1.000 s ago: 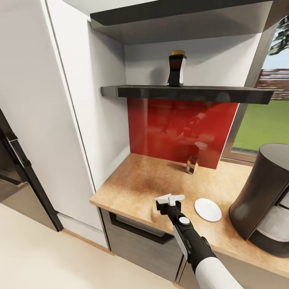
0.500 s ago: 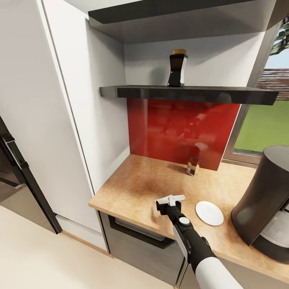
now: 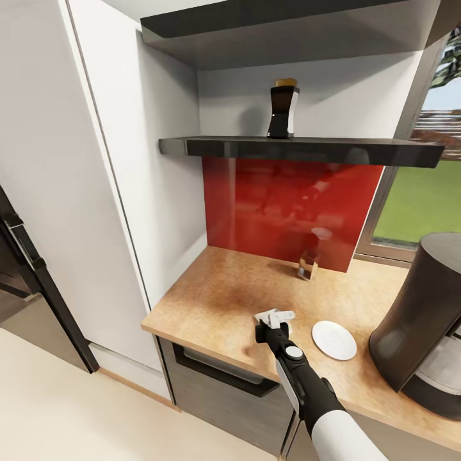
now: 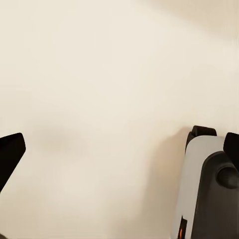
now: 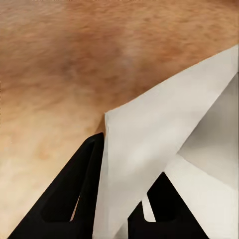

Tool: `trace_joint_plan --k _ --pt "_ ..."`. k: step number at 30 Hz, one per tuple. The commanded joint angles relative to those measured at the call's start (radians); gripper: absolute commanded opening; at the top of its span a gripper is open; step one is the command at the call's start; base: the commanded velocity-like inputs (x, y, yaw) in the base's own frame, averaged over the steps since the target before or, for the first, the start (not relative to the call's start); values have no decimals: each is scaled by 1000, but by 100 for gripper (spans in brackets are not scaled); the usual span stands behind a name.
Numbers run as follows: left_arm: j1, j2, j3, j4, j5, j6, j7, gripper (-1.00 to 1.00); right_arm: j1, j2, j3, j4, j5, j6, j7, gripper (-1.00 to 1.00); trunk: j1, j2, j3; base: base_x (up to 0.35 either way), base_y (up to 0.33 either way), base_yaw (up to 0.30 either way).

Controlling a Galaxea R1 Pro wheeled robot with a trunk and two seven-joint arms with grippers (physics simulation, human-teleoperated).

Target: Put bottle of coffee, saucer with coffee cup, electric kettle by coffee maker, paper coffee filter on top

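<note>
My right gripper (image 3: 272,324) hangs low over the front of the wooden countertop (image 3: 211,301), shut on a white paper coffee filter (image 3: 275,316). In the right wrist view the black fingers (image 5: 82,184) pinch the folded filter (image 5: 169,134) just above the wood. A white saucer (image 3: 333,340) lies right of the gripper, beside the dark coffee maker (image 3: 419,320). The dark bottle of coffee (image 3: 282,110) stands on the black shelf (image 3: 301,148). A small glassy cup (image 3: 307,264) sits by the red backsplash. My left gripper (image 4: 119,149) is open over beige floor.
A tall white cabinet (image 3: 83,192) walls off the counter's left end. A second dark shelf (image 3: 288,32) runs above the bottle. A window (image 3: 422,192) is at the back right. Dark drawers (image 3: 224,384) sit under the counter edge.
The view first shifted slightly as the camera moved. Since then my right gripper has turned a little and dipped, and the filter in it looks more bunched.
</note>
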Motion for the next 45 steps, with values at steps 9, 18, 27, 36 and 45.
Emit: trace_joint_plan --k 9,18,27,36,45 --pt "-1 -1 8 1 -10 -4 -2 100 0 0 0 -2 8 6 0 -100 1 -2 -2 0 0 0" --pt "-1 0 8 1 -10 -4 -2 100 0 0 1 -9 8 7 0 -100 1 -2 -2 0 0 0" --pt "-1 3 8 1 -10 -4 -2 100 0 0 -1 -14 8 8 0 -100 1 -2 -2 0 0 0" --pt "-1 5 8 -1 -17 -6 -3 100 -2 0 -1 -255 8 118 -6 -100 1 -2 -2 0 0 0" --pt "-2 2 9 -3 -181 -5 3 100 -73 0 -1 -519 8 468 -7 -100 1 -2 -2 0 0 0"
